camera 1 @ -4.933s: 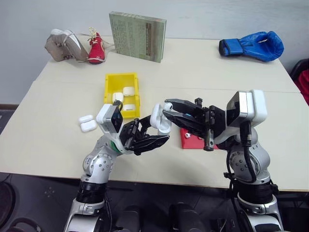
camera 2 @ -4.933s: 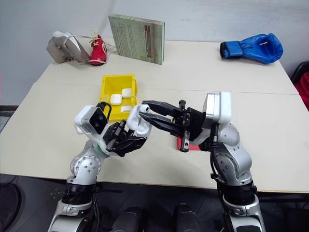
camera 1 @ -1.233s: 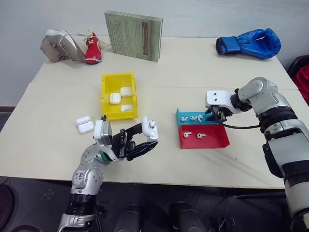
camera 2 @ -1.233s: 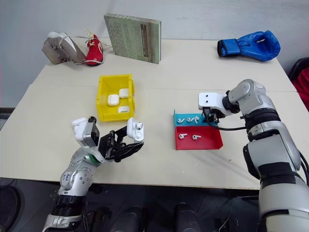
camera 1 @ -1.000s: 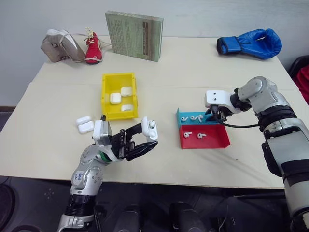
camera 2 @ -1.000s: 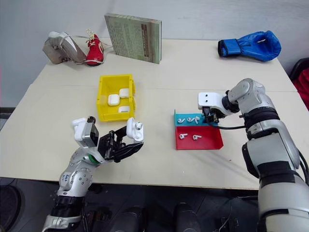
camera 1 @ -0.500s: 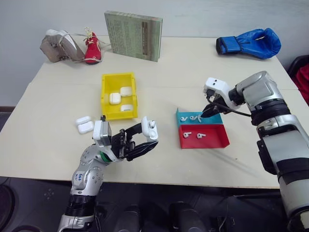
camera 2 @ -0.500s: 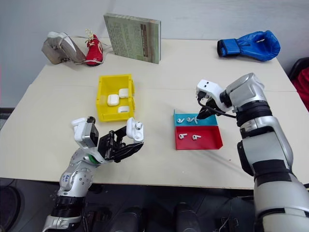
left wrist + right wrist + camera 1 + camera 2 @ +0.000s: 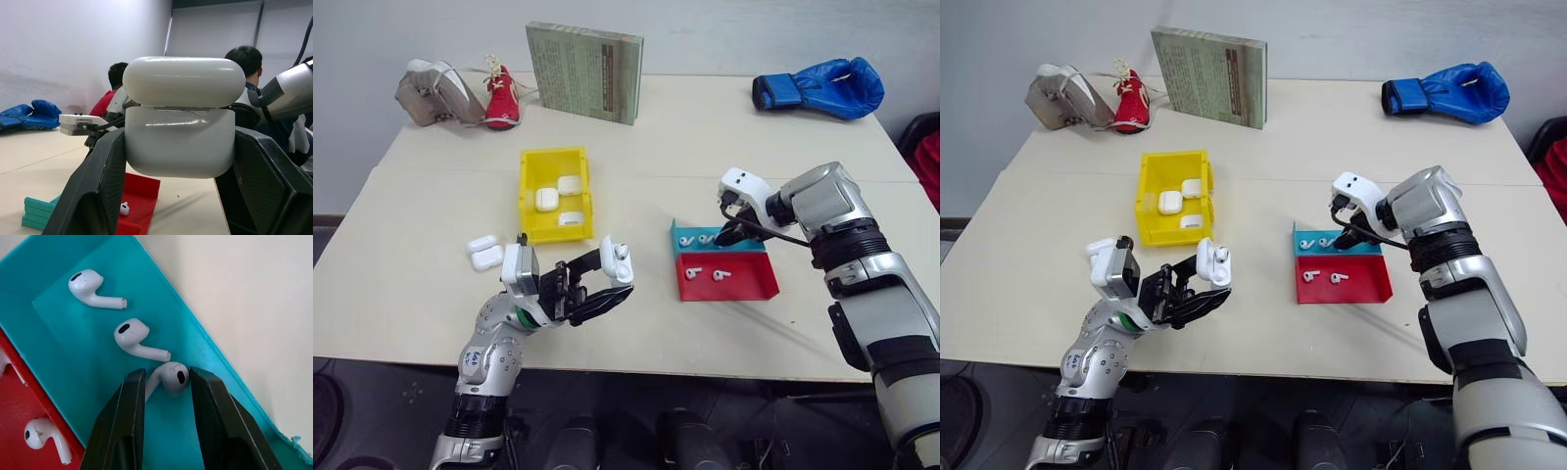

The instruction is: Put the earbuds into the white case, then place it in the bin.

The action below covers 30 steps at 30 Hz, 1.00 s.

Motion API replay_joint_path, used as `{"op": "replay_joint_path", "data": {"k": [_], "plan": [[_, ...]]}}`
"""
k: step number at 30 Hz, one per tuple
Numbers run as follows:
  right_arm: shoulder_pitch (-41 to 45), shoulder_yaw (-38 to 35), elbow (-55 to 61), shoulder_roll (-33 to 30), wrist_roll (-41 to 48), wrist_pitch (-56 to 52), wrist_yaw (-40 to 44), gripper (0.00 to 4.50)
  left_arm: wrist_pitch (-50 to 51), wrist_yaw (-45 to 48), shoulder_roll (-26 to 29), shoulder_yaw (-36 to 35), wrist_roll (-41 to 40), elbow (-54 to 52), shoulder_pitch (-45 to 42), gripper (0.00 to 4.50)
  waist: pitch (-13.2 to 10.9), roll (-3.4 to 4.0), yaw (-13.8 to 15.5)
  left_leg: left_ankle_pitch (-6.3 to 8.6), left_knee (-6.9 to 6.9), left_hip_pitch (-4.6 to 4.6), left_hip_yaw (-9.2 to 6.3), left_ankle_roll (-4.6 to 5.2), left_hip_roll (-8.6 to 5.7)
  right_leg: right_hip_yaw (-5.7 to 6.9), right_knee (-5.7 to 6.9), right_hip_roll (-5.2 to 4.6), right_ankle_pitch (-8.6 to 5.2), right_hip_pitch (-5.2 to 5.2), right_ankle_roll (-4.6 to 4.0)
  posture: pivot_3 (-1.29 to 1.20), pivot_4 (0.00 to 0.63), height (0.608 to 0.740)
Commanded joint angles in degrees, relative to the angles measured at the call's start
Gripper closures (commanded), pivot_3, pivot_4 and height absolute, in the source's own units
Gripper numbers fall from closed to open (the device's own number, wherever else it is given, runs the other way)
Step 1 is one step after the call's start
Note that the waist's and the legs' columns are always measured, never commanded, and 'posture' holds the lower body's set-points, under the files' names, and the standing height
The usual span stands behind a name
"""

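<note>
Earbud between the right claw's fingers, case held by the left

Fingers of the right claw (image 9: 164, 396) straddle one earbud (image 9: 171, 377) lying in the teal half of the tray (image 9: 688, 238); whether the pads press it or merely flank it cannot be made out. From the head views the claw's tip hides that earbud. Two more earbuds (image 9: 139, 339) lie loose in the teal compartment beside it. In the red compartment (image 9: 744, 284), two earbuds show from above, while the right wrist view cuts one of them off at its edge.

The left claw (image 9: 607, 284) is clamped on the white case (image 9: 617, 261), held above the table (image 9: 411, 284) near its front edge with the lid raised. From the head views, at least one earbud seems to sit in the case, though it is too small to be sure.

Cases counted: one in the left claw, three in the yellow bin (image 9: 540, 186), two side by side on the table (image 9: 486, 251) left of the bin. Behind stand a book (image 9: 584, 70), a blue boxing glove (image 9: 818, 86), and a red shoe (image 9: 502, 98) touching a grey object whose kind is unclear.
</note>
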<state>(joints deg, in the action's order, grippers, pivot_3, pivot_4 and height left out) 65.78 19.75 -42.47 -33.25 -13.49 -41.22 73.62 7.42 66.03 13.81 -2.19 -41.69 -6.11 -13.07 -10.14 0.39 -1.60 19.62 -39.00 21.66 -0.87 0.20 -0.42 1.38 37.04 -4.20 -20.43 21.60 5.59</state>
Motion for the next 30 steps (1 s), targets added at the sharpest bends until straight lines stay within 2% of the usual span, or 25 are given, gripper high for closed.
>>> {"op": "replay_joint_path", "data": {"k": [1,14,30], "plan": [[-0.5,-0.5,2.9,-0.2,0.8,-1.1,-1.1,3.12,-0.6,0.1,-0.1,-0.2,-0.3,-1.0,-0.4,1.71,0.0,0.0,0.0,0.0,0.0,0.0,0.0,0.0,0.0,0.0,0.01,0.0,0.0,0.0,0.0,0.0,0.15,0.74],[-1.1,0.7,3.8,-1.3,0.5,-1.2,-2.2,3.12,-0.7,0.0,-0.2,-0.2,-0.2,-0.8,-0.6,1.71,0.0,0.0,0.0,0.0,-0.01,0.0,0.0,0.0,0.0,0.0,0.01,0.0,0.0,0.0,0.0,0.0,0.15,0.74],[-1.5,0.9,4.0,-1.9,0.6,-6.1,-3.2,3.12,-0.8,0.2,-0.4,0.0,-0.2,-0.4,-0.8,1.71,0.0,0.0,0.0,0.0,-0.01,0.0,-0.01,0.0,0.0,0.0,0.01,0.0,0.0,-0.01,0.0,0.0,0.15,0.74]]}}
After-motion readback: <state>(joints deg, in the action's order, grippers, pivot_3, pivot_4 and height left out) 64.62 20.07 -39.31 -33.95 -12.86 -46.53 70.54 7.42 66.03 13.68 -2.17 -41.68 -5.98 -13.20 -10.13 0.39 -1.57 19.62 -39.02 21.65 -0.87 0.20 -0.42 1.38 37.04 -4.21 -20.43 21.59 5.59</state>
